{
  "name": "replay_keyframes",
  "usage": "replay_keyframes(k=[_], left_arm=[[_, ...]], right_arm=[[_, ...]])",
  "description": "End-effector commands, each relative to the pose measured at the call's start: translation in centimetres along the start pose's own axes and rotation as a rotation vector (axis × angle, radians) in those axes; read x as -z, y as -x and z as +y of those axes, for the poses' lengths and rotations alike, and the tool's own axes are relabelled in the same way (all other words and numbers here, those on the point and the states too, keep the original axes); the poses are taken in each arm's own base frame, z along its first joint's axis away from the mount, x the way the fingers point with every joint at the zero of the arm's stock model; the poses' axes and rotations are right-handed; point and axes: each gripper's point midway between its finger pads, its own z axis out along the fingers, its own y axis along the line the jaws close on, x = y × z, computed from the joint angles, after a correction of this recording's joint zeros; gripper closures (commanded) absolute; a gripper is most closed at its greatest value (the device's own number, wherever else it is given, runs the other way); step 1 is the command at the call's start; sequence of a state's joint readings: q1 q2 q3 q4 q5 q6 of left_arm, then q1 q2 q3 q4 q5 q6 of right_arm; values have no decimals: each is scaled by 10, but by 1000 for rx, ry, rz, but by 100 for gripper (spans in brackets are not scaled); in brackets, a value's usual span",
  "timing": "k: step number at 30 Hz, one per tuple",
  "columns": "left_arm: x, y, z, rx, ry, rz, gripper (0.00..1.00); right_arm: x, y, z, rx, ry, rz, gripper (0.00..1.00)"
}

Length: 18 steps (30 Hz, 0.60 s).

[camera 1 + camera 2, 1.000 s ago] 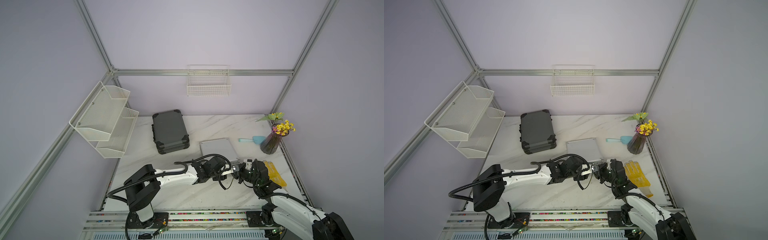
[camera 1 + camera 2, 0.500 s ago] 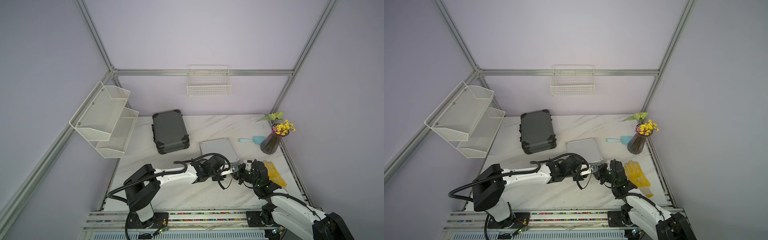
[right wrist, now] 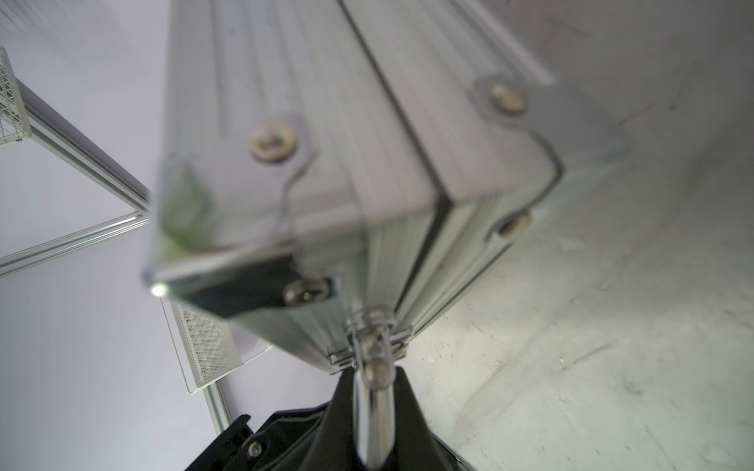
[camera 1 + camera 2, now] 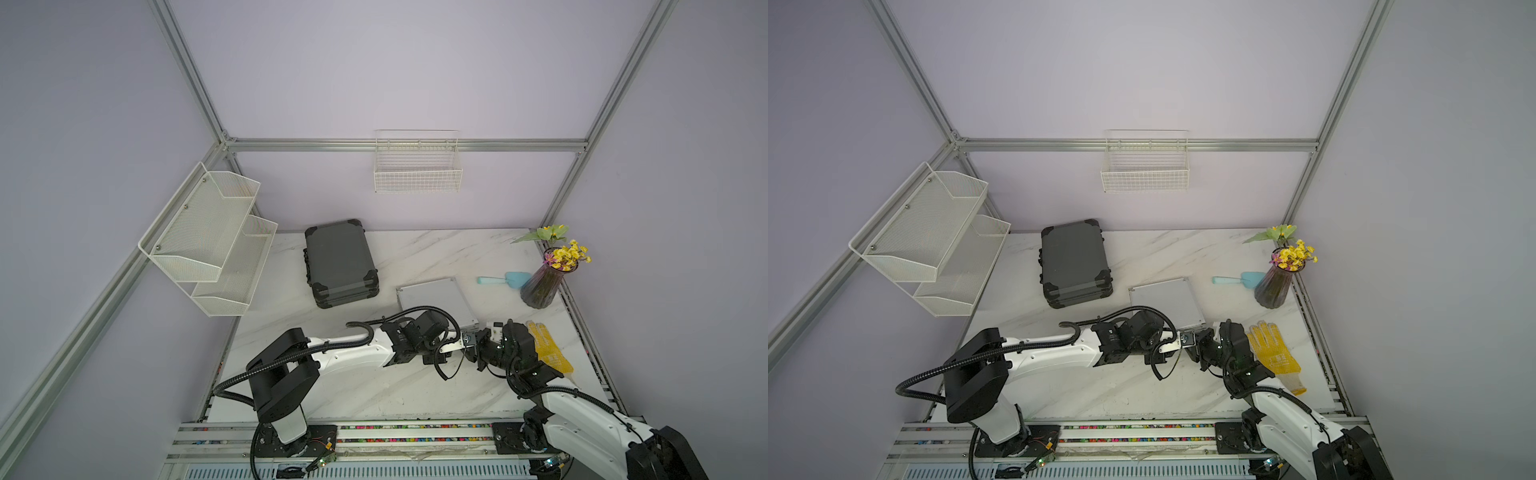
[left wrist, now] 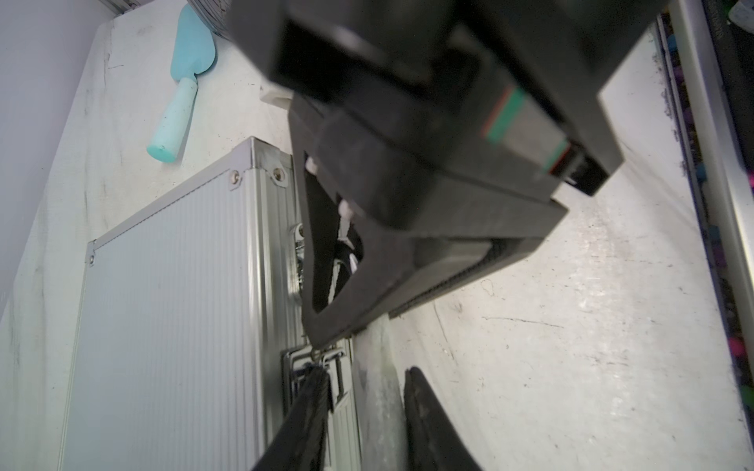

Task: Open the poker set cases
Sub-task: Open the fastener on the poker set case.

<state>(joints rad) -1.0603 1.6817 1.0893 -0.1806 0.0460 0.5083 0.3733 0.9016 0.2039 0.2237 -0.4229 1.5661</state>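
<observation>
Two poker set cases lie shut on the marble table. The larger dark grey case (image 4: 338, 259) (image 4: 1073, 259) sits at the back left. The ribbed silver case (image 4: 436, 297) (image 4: 1165, 301) (image 5: 171, 310) lies nearer, and both arms meet at its near edge. My right gripper (image 3: 373, 377) is shut on a chrome latch (image 3: 372, 401) on the case's front wall. My left gripper (image 5: 365, 373) is open. One of its fingers (image 5: 310, 407) rests on that same latch (image 5: 340, 369), the other hangs over the table. The right gripper's fingers (image 5: 367, 285) fill the left wrist view.
A teal scoop (image 4: 505, 279) and a dark vase of flowers (image 4: 542, 286) stand right of the silver case. A yellow glove (image 4: 548, 349) lies beside the right arm. Wire shelves (image 4: 208, 237) hang on the left wall, a wire basket (image 4: 417, 174) on the back wall.
Hardly anything differs. Both arms stay at the silver case's near edge and both cases stay shut where they were.
</observation>
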Motion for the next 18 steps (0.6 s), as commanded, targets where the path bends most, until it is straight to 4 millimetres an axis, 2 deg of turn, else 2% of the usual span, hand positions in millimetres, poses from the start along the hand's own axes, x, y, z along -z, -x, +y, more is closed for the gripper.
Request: replay_keyframes(k=[1, 6, 7, 12, 15, 18], left_arm=[[18, 10, -18, -12, -94, -28, 70], [19, 8, -20, -16, -99, -24, 71], [19, 7, -20, -18, -98, -23, 69], [25, 12, 1, 9, 8, -21, 40], [37, 26, 9, 19, 38, -92, 34], [53, 41, 9, 32, 23, -167, 32]], right_arm=[[8, -4, 56, 27, 195, 1, 100], [11, -3, 55, 27, 193, -9, 100], [11, -3, 55, 28, 193, -10, 100], [11, -3, 51, 22, 181, -13, 100], [10, -1, 46, 13, 170, -20, 100], [9, -1, 42, 8, 158, -21, 100]])
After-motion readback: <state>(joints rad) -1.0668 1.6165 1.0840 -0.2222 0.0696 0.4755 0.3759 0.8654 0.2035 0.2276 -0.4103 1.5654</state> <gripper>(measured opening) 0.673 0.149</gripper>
